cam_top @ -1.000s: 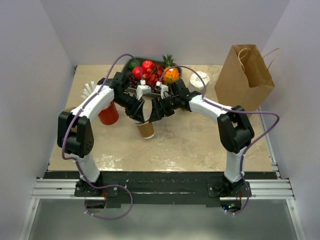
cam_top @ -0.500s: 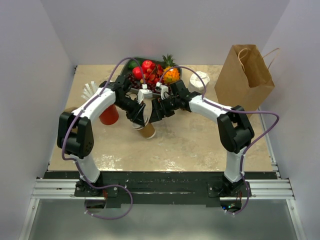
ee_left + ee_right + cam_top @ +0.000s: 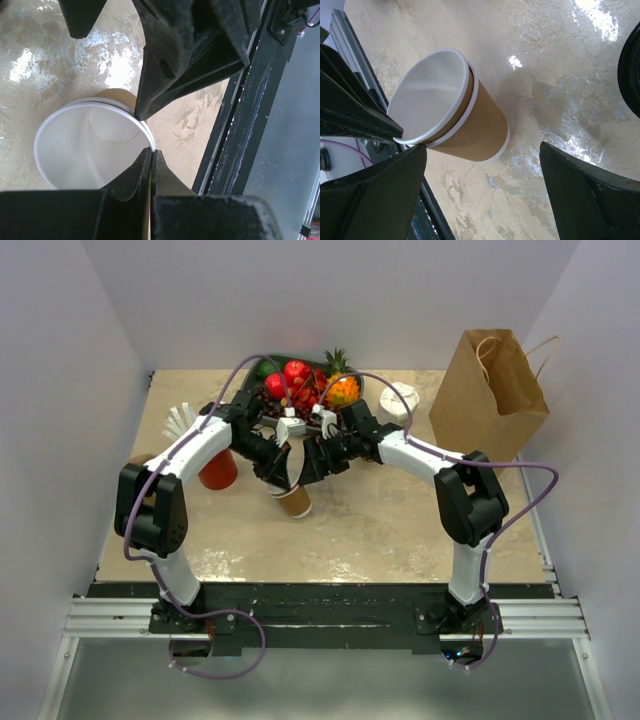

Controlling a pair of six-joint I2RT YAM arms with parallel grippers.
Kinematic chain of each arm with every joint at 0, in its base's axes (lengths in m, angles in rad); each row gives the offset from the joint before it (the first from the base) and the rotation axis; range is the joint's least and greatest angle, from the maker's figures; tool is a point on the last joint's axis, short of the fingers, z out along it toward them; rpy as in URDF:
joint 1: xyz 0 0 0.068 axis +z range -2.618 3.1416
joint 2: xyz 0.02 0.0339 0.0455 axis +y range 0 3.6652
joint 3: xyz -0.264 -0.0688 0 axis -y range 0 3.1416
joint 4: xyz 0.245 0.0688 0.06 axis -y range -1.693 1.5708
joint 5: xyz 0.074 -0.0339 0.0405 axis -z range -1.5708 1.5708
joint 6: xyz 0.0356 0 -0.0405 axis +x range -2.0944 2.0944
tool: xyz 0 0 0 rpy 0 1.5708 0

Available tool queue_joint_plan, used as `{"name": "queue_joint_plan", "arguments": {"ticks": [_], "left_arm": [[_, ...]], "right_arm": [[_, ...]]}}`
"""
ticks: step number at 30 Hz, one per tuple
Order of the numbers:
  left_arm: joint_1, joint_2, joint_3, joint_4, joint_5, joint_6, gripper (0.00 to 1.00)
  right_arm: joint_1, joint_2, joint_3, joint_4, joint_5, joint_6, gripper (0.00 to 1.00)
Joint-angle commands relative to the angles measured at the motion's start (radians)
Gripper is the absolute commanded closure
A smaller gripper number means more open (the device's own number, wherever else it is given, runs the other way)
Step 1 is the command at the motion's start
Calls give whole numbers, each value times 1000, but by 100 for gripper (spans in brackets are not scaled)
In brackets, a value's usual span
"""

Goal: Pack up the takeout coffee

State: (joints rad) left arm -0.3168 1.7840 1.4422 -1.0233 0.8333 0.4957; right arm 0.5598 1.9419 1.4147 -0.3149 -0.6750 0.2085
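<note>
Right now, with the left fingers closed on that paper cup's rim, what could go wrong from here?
1. The left fingers pinch only the thin rim of the inner cup, which leans; the paper could buckle or slip free.
2. The right fingers stand wide open on either side of the outer cup without gripping it, so a pull may drag both nested cups along or tip them.
3. The left arm reaches past the red cup, which might get knocked.
</note>
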Motion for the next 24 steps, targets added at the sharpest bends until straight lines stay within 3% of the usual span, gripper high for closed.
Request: {"name": "queue_joint_plan", "arguments": {"ticks": [1,17,21,24], "left_arm": [[-11,-11,0,49,13,-25,100],[-11,-93,78,81,-16,-62,100],[-10,-101,66,110,-66,-74,100],[-5,-98,73,137,-155,-91,100]], "right_arm": [[18,-32,10,30,-1,-4,2],[40,37,41,-47,84,-38,1],[38,46,46,-43,94,-47,1],[40,32,67,-17,37,-160,1]]}}
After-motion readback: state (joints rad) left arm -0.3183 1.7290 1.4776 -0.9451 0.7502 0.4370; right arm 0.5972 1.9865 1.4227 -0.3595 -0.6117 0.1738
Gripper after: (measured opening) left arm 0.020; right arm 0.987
